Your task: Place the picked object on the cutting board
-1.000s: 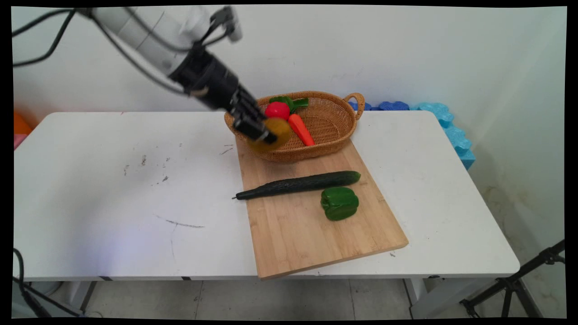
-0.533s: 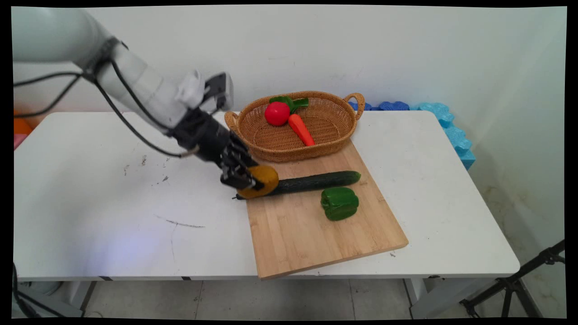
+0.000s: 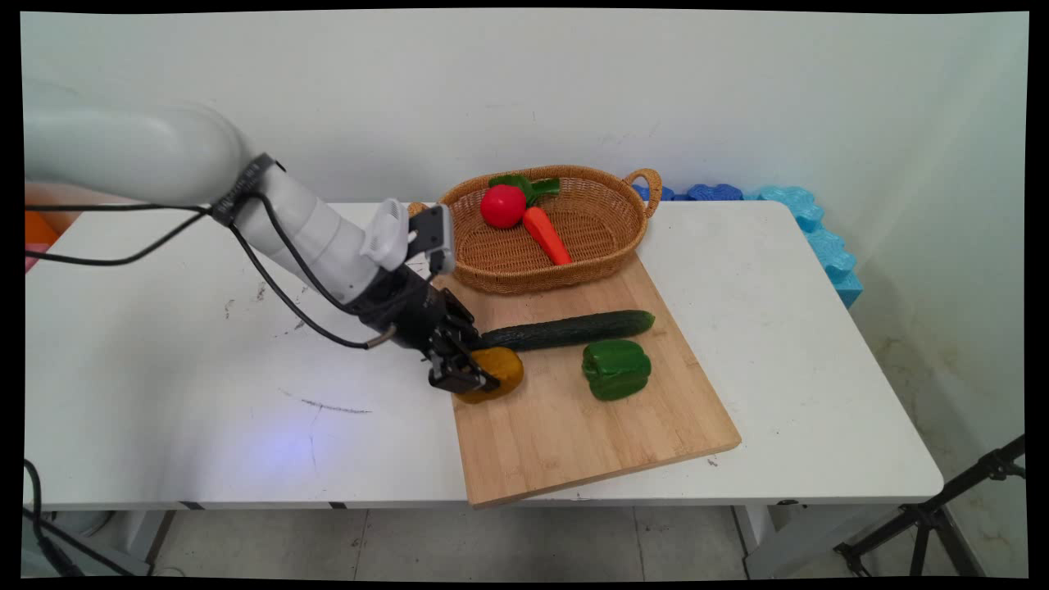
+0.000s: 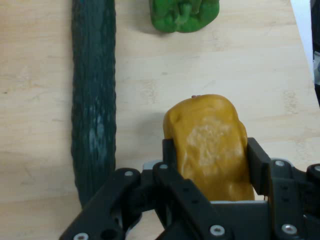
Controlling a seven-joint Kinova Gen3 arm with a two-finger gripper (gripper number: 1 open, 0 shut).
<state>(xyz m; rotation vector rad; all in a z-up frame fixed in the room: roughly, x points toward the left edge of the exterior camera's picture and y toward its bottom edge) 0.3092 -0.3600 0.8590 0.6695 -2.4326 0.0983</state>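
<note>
My gripper (image 3: 469,378) (image 4: 209,155) is shut on a yellow-brown potato (image 3: 494,373) (image 4: 210,145), low over the left edge of the wooden cutting board (image 3: 574,426) (image 4: 250,65). Whether the potato rests on the board I cannot tell. A long dark cucumber (image 3: 574,328) (image 4: 93,100) lies on the board just behind the potato. A green bell pepper (image 3: 616,369) (image 4: 184,14) sits on the board to the right of it.
A wicker basket (image 3: 606,246) at the board's far end holds a red tomato (image 3: 502,205), an orange carrot (image 3: 545,234) and a green leafy piece (image 3: 529,185). Blue foam pieces (image 3: 807,221) lie by the wall at the back right. Black cables hang from the arm.
The gripper came down and toward the near side with the potato, from in front of the basket, past the cucumber's left end, to just over the board's left edge.
</note>
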